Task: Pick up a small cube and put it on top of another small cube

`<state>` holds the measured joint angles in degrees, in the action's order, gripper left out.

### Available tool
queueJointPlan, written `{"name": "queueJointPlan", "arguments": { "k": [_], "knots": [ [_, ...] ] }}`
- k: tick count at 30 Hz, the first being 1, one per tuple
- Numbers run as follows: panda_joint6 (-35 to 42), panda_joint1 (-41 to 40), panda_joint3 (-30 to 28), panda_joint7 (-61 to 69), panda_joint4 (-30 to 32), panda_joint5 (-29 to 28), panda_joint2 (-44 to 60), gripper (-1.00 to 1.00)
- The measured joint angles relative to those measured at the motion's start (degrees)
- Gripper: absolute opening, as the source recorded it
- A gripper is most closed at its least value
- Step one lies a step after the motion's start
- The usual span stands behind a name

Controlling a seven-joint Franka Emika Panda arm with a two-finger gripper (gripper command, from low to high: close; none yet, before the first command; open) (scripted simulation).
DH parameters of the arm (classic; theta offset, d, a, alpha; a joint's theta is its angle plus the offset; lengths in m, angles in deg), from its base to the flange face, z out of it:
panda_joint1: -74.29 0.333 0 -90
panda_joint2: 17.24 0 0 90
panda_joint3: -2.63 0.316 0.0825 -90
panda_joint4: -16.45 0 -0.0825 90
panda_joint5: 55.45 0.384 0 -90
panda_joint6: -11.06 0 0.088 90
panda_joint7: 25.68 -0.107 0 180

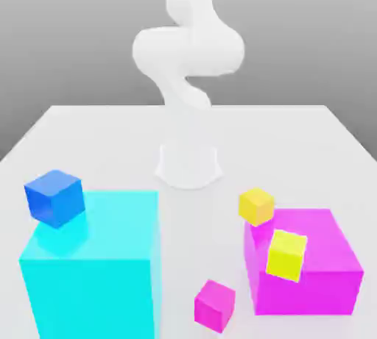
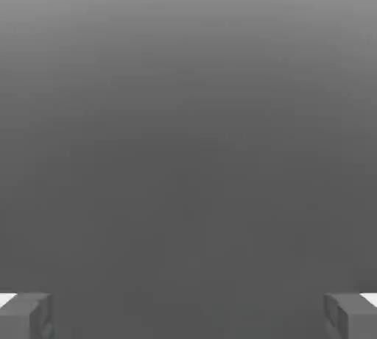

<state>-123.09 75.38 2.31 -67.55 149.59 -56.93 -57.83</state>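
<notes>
White table [image 1: 88, 131] bearing the magenta cube [image 1: 214, 304] between cyan block [image 1: 96, 271] and magenta block [image 1: 316, 279] — the golden cube [image 1: 256, 206] at the back left corner of the latter's top — with gripper [image 2: 188, 315] fingers [image 2: 26, 315] spread wide, holding nothing.

Nothing to read out there at that moment: no text, label, brand, number or sign showed on any surface in either view. Every face that could be seen was plain, unmarked colour.
</notes>
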Motion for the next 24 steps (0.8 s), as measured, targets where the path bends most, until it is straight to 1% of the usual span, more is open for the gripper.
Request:
{"name": "queueJointPlan", "arguments": {
  "k": [6,12,18,24],
  "knots": [
    [-5.8,2.7,-1.5,10.3,3.3,-2.9,12.8,0.0],
    [-11.4,4.9,-3.0,21.6,6.5,-3.7,25.3,0.0],
    [-17.2,6.5,-3.5,34.7,9.8,-2.2,37.7,0.0],
    [-23.0,5.3,-0.8,49.0,13.0,1.2,50.1,0.0]
  ]
}}
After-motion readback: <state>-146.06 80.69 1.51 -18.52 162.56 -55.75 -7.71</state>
